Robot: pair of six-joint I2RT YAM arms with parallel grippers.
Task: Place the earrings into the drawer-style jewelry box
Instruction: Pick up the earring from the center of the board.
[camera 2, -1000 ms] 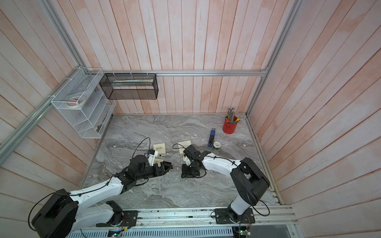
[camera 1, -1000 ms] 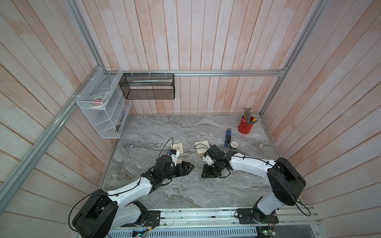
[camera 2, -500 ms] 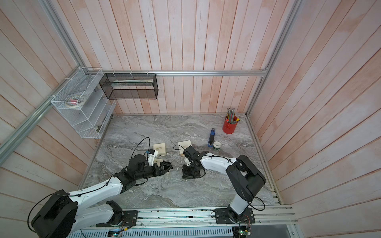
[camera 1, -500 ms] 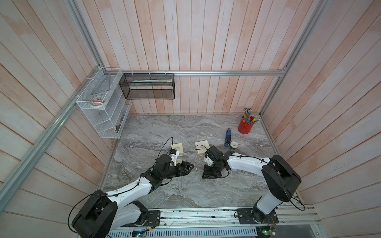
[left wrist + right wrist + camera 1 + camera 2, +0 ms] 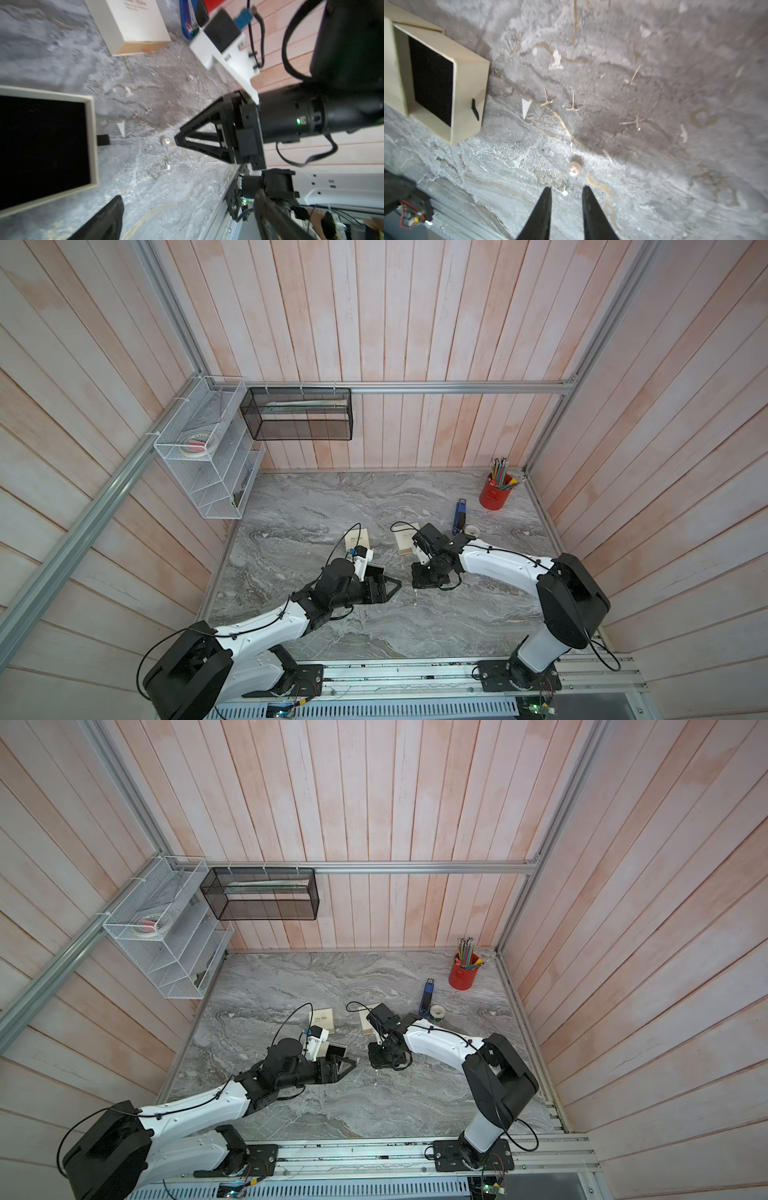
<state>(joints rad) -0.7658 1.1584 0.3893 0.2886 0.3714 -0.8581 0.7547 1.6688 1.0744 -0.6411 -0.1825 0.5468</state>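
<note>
By my reading, the step in hand is picking up the pearl earring. Nearest the bases, the left gripper (image 5: 395, 585) is hovering just beside the drawer (image 5: 469, 93), its fingers spread wide and empty. The drawer is lying pulled out on the table (image 5: 675, 187), black lining up, and I am seeing nothing in it. Off the drawer's tab end and apart from it, the earring (image 5: 574, 168) is resting on the table. The right gripper (image 5: 566, 188) is pointing down at the earring, fingers partly parted and gripping nothing, tips just short of it. A few thin gold pins (image 5: 572, 104) are lying between drawer and earring; I cannot tell whether they are earrings too. Farther back from the drawer, a sleeve (image 5: 402, 545) is sitting. The next move is calling for the right gripper to straddle the earring and pinch it gently, since it looks likely to roll, then carry it over the drawer's lining.
</note>
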